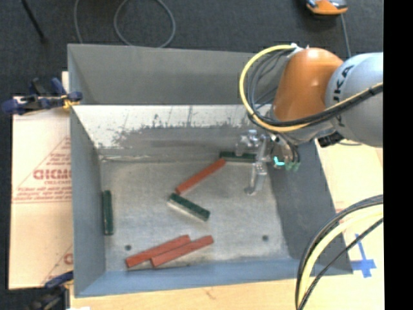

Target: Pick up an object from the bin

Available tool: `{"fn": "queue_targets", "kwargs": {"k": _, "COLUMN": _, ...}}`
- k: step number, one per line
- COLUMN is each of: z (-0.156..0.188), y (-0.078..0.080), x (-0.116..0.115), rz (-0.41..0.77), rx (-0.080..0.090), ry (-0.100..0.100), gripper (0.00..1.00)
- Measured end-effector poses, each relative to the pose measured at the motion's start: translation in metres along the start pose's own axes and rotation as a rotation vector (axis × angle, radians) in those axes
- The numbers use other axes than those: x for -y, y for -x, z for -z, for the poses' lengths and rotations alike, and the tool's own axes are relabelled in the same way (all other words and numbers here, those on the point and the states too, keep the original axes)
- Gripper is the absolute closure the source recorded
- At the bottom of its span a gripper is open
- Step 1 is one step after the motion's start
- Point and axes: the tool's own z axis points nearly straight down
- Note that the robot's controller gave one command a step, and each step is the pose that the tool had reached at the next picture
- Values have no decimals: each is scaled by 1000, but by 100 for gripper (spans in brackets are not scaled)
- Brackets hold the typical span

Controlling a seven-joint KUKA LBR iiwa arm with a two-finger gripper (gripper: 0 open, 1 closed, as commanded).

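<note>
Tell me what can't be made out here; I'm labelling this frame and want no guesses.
1. Camera view: the gripper covers the right end of the dark green bar; whether it holds it is unclear.
2. Camera view: the orange cover hides the back right corner of the bin.

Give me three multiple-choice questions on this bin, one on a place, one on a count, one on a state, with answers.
1. The dark green bar farthest from the gripper lies:
A) along the left wall of the grey metal bin
B) in its front right corner
C) on red bars

2. How many reddish-brown flat bars are there?
A) one
B) three
C) six

3. The two front reddish-brown bars:
A) stand upright
B) lie flat side by side
C) lie in opposite corners

Answers: A, it hugs the left wall; B, one tilted mid-bin, two in front; B, both lie flat, touching.
</note>
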Motion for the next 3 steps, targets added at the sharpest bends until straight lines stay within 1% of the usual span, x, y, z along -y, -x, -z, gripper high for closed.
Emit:
{"fn": "queue_targets", "kwargs": {"k": 1, "z": -70, "y": 29, "x": -81, "rz": -74, "rx": -7, "ry": 4, "gripper": 0}}
{"fn": "queue_targets", "kwargs": {"k": 2, "z": -66, "y": 31, "x": -76, "rz": -76, "rx": 0, "ry": 2, "gripper": 100}}
{"fn": "queue_targets", "kwargs": {"k": 3, "z": 58, "y": 28, "x": -51, "rz": -62, "rx": 11, "ry": -1, "gripper": 100}}
